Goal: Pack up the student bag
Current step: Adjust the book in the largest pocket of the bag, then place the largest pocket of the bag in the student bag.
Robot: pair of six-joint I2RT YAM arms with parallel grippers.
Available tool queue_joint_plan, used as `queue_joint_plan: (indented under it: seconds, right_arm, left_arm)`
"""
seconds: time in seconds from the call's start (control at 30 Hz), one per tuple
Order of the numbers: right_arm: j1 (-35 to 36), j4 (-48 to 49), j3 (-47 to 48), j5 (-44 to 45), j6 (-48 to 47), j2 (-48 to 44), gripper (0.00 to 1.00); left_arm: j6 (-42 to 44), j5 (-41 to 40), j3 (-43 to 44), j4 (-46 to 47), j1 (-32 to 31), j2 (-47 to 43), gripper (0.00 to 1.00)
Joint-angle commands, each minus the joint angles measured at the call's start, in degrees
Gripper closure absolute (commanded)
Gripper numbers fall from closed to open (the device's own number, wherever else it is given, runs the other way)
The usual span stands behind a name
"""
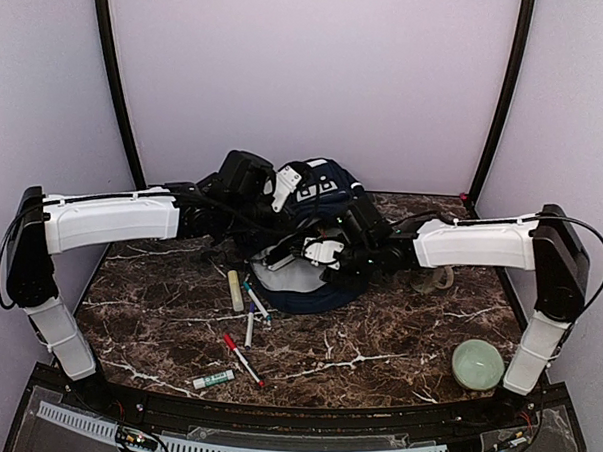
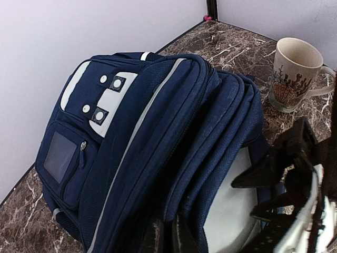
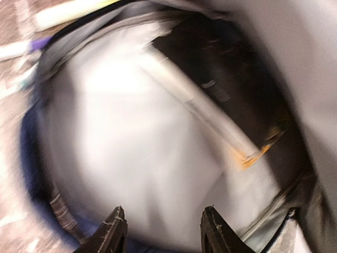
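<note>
Top external view is showing the large navy-blue fabric backpack (image 1: 329, 177) lying open-mouthed at the rear centre of the dark marble table (image 1: 377, 339), probably soft and light, best pinched along its zip rim; the right gripper (image 3: 163, 215) is hovering spread and empty at the mouth; the left gripper (image 1: 286, 185) is sitting over its top, closure impossible to tell.

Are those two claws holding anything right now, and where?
Right gripper holds nothing, open over the student bag. Left gripper seems to pinch its opening rim.
</note>
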Motion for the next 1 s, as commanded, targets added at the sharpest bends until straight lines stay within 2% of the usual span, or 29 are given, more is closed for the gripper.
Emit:
queue_joint_plan:
  seconds: [0.0,0.2,0.37,0.6,0.8,0.9,0.97]
  right_arm:
    - [0.5,-10.0,-6.2,-6.0,1.0,-6.3,0.52]
    - [0.3,-14.0,-18.2,-9.6,-0.2,-18.7,0.53]
    - [-2.1,-16.4,-21.1,-15.1,1.3,-26.4,0.53]
    - [-11.5,-20.3,-15.7,-26.9,2.0,-30.3,0.53]
    - [-24.2,-23.8,-10.7,-30.3,6.0,-29.9,0.54]
    - [-27.2,-24.3,-8.0,-34.5,6.6,-27.6,0.54]
    - [-27.7,-21.0,-7.8,-37.7,7.6,-26.6,0.54]
  left_arm:
    - [-2.7,1.4,-2.3,3.8,-0.4,-5.4,1.00]
    - [-3.7,4.7,-3.7,3.7,-0.4,-2.8,1.00]
    - [-3.9,7.9,-1.6,4.0,-0.5,-0.2,1.00]
    - [-3.4,12.9,4.6,6.7,-0.7,6.1,1.00]
    - [-3.8,15.8,12.2,3.5,-0.9,15.1,1.00]
    - [-3.9,16.9,12.2,3.6,-0.9,15.2,0.99]
    - [-2.5,15.5,10.1,3.4,-1.0,14.3,0.95]
